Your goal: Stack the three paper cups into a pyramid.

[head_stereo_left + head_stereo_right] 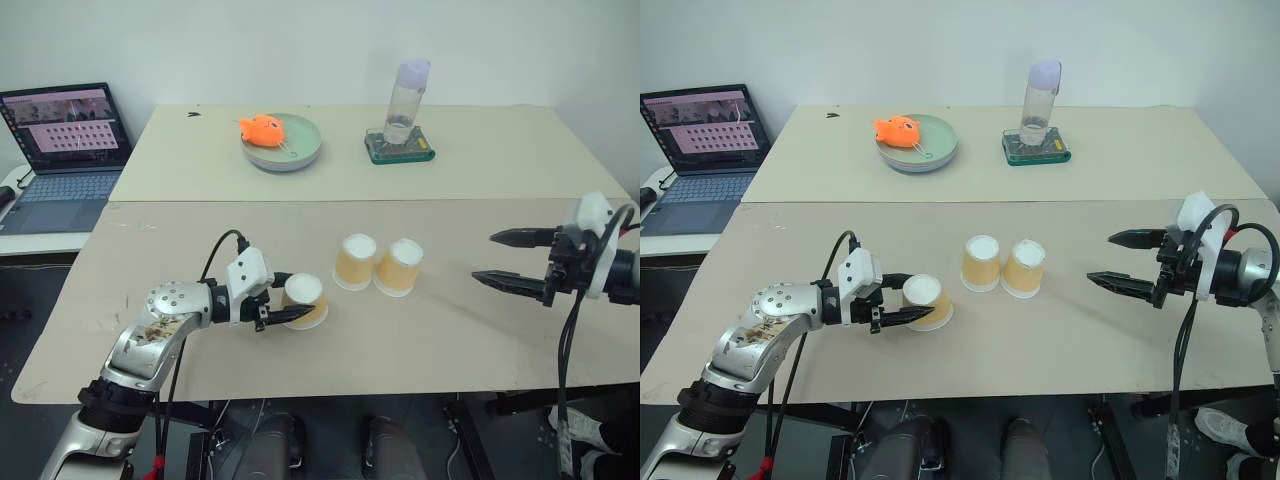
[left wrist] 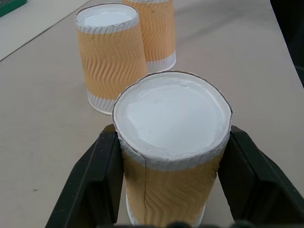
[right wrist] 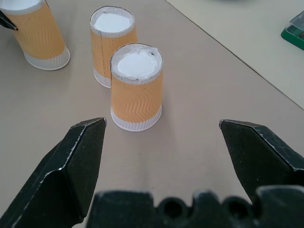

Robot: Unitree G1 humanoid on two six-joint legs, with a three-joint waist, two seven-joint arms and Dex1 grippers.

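**Paper cup clamped, two base cups waiting side by side**

Paper, thin and ribbed, is what the left gripper (image 1: 290,312) has its two black fingers pressed against: the nearest cup (image 1: 306,300) stands upside down on the tan table (image 1: 420,340), squeezed on both flanks, its wide end seemingly on the surface. In the left wrist view the fingers sit flush on either side of its wall.

A little farther along the table, the second cup (image 1: 355,261) and the third cup (image 1: 399,266) stand inverted too, just beside each other and apparently touching, ready to act as the bottom row. Off to the right, the right gripper (image 1: 518,258) hangs above the table with its fingers spread wide, holding nothing, well apart from the pair.

Beyond the seam in the table lie a green plate (image 1: 300,150) with an orange toy (image 1: 264,129) on it, and a clear bottle (image 1: 407,102) on a green coaster (image 1: 400,151). A laptop (image 1: 62,150) sits on a side desk.

Risks, as I judge them: the squeeze could dent the soft wall, so the cup slips or tilts when lifted. Carried too low, it may knock the pair apart. Set down off-centre, it would tip off the two narrow bases.
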